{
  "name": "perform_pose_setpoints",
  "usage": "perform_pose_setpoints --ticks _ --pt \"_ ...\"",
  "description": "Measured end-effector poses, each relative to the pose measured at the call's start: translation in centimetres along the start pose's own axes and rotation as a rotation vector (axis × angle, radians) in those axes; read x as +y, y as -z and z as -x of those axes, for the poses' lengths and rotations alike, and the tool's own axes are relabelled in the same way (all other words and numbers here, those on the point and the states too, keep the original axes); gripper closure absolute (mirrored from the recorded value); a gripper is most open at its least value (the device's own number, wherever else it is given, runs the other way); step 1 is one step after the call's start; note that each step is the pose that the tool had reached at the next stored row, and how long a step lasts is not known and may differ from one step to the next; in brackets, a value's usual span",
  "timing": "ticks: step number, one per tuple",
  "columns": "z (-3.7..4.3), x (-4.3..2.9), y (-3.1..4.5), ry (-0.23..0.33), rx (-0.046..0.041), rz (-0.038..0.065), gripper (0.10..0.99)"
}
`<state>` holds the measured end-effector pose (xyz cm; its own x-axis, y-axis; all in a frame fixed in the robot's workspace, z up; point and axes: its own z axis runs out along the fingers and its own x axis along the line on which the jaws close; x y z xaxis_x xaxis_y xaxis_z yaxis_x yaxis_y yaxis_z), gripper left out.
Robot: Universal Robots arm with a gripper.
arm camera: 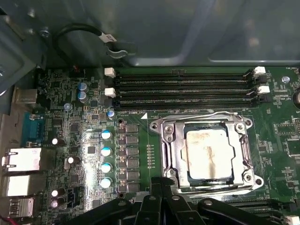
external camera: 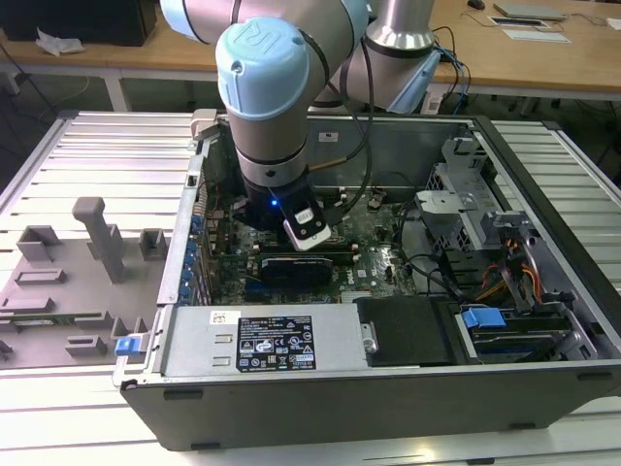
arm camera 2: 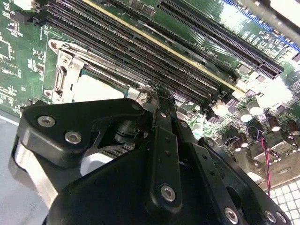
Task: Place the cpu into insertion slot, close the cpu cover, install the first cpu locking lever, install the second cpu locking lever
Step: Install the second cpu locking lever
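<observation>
The cpu (arm camera: 209,154), with its pale silvery top, lies flat in the insertion slot (arm camera: 250,182) on the green board. The silvery cpu cover (arm camera: 171,150) is folded down around it, and the chip shows through its window. A thin wire locking lever (arm camera: 206,115) runs along the socket's side nearest the memory slots. My gripper (arm camera: 157,183) is shut, its black fingertips (arm camera 2: 154,96) together at one corner of the socket, right by a lever's hooked end; whether they pinch it is unclear. In the second wrist view the cpu (arm camera 2: 101,91) and cover (arm camera 2: 70,70) sit just behind the gripper's linkage.
Long black memory slots (arm camera: 187,86) run beside the socket. A row of capacitors (arm camera: 106,159) and a looped black cable (arm camera: 79,30) are nearby. The arm (external camera: 272,107) reaches down into the open computer case (external camera: 543,184). A grey fixture tray (external camera: 87,243) lies at the exterior view's left.
</observation>
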<state>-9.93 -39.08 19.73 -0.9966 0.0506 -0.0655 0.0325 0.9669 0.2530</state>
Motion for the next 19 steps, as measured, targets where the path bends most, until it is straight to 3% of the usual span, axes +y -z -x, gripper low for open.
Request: perform_pose_setpoints --ticks 6,10,15,19 --pt "0.04 0.16 0.6 0.0 -0.0002 -0.001 0.98" --pt "0.12 0.48 1.81 0.0 -0.0002 -0.001 0.98" --pt "0.13 0.5 1.86 0.0 -0.0003 -0.001 0.98" --pt "1.35 0.41 1.81 -0.001 0.0025 -0.001 0.98"
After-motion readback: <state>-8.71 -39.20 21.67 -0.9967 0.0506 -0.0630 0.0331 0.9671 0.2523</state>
